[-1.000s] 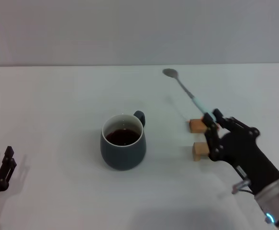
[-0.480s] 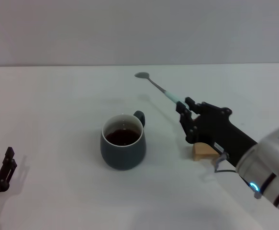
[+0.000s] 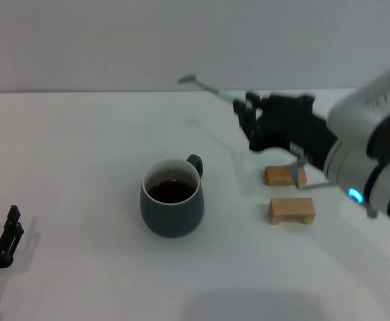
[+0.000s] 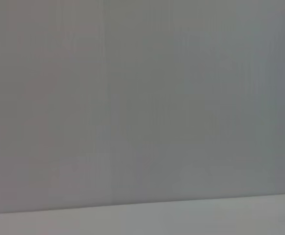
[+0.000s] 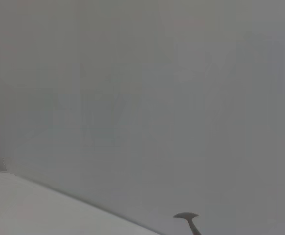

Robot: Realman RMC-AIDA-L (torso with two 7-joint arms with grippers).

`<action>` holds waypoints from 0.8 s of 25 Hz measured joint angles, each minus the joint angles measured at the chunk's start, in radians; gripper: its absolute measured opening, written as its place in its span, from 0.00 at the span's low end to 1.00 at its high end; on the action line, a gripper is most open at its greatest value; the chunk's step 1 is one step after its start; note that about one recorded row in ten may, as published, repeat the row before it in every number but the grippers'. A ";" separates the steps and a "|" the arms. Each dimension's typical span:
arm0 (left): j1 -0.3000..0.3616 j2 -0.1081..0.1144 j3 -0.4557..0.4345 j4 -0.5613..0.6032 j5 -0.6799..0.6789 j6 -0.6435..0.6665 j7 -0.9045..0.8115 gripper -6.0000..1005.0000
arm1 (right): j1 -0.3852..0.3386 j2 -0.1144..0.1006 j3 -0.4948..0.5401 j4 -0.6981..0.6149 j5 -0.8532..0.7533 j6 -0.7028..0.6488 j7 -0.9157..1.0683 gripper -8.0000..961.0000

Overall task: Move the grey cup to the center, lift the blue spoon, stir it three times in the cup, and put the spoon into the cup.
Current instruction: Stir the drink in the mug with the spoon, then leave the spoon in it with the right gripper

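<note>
So we have the table [image 3: 81, 134] with the grey cup [image 3: 172, 208] standing near its middle, dark liquid inside, which looks to us like the first step done. Our right gripper [image 3: 246, 117] is clamped on the blue spoon [image 3: 211, 89] and holds it in the air beyond the cup, bowl pointing away; its bowl seems to show in the right wrist view too. Stirring and dropping it in remain. Our left gripper [image 3: 7, 231] waits, fingers apart, at the near left edge.
</note>
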 joint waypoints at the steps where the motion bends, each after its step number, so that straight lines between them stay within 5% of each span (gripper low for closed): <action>1: 0.000 0.000 0.000 0.000 0.000 0.000 0.000 0.68 | -0.033 0.060 0.065 0.088 -0.122 0.124 -0.001 0.18; 4: 0.001 -0.001 0.000 0.000 0.000 0.000 0.000 0.68 | -0.038 0.083 0.099 0.159 -0.183 0.227 0.007 0.18; 20: 0.016 0.000 -0.001 0.002 -0.007 0.002 0.001 0.68 | 0.180 0.085 0.225 0.345 -0.181 0.814 0.157 0.18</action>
